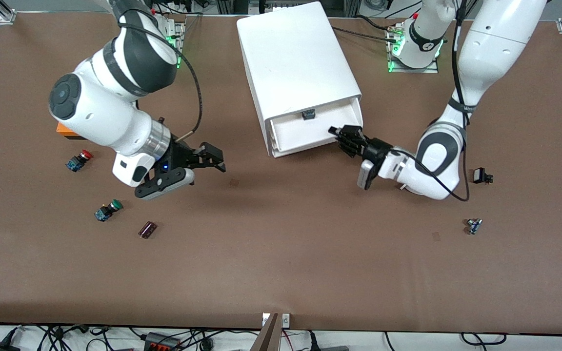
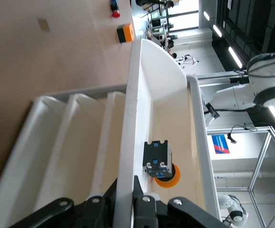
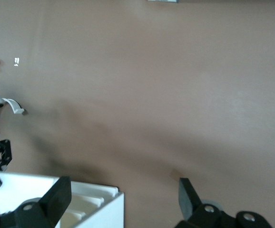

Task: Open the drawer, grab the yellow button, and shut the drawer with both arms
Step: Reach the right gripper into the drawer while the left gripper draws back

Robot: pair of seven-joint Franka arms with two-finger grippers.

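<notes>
1. Front view: the big white cabinet (image 1: 296, 63) lies on the brown bench (image 1: 281, 263), and its long side runs from the robots' bases toward the front camera. Its open face looks toward that camera.
2. Front view: the top drawer (image 1: 310, 131) is pulled out a little way. The button (image 1: 308, 114) sits inside it, close to the cabinet's opening, and looks like a small dark block from here.
3. Front view: the left tool (image 1: 340, 134) is pressed together on the drawer's front edge, at the corner toward the left arm's end of the bench.
4. Front view: the right tool (image 1: 214, 158) hangs over bare bench beside the cabinet, toward the right arm's end. Its fingers are spread wide and hold nothing. This arm is moving.
5. Front view: a red-capped button (image 1: 79, 160), a green-capped button (image 1: 107, 210) and a small dark brown part (image 1: 147, 229) lie on the bench near the right arm. An orange block (image 1: 64, 130) peeks out from under that arm. 2 small parts (image 1: 474, 225) lie near the left arm.
6. Left wrist view: the button (image 2: 159, 164) lies on its side on the drawer floor. Its orange-yellow cap is near the tool and its dark body points along the drawer's length. The left tool's fingers (image 2: 142, 202) pinch the drawer's white front wall (image 2: 128, 156).
7. Right wrist view: the right tool's fingers (image 3: 189, 194) stand far apart over brown bench, with a corner of the cabinet (image 3: 104, 204) beside them.
</notes>
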